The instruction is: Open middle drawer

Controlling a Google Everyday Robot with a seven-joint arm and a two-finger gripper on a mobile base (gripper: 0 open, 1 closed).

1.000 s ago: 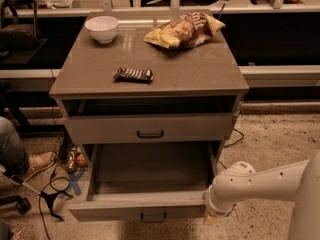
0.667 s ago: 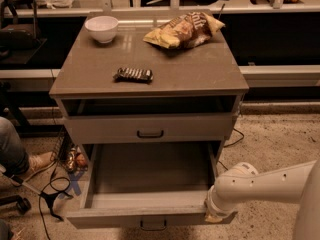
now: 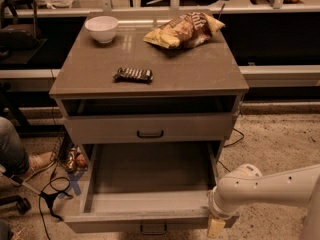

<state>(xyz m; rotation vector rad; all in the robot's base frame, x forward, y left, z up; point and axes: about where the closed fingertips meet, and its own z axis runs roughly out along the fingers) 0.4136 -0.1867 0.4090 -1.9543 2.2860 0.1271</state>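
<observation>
The wide grey-brown middle drawer (image 3: pixel 150 179) with the plain grey inside is pulled way out of the brown wooden cabinet (image 3: pixel 200 74), right below the top drawer (image 3: pixel 110 129). The white arm's gripper (image 3: pixel 216 226) sits at the right end of that drawer's front panel, and honestly I can't tell if it's clamped or let go. Up on the cabinet top there's a white round bowl (image 3: pixel 101 28), a crinkly yellow-brown chip bag (image 3: pixel 184 30) and a dark wrapped snack bar (image 3: pixel 133 74).

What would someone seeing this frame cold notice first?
The middle drawer stands pulled far out at bottom centre, its grey inside showing. The gripper, on the end of the white arm, sits at the drawer's front right corner, low right in the camera view. On the cabinet top lie a white bowl back left, a chip bag back right and a dark snack bar near the middle.
</observation>
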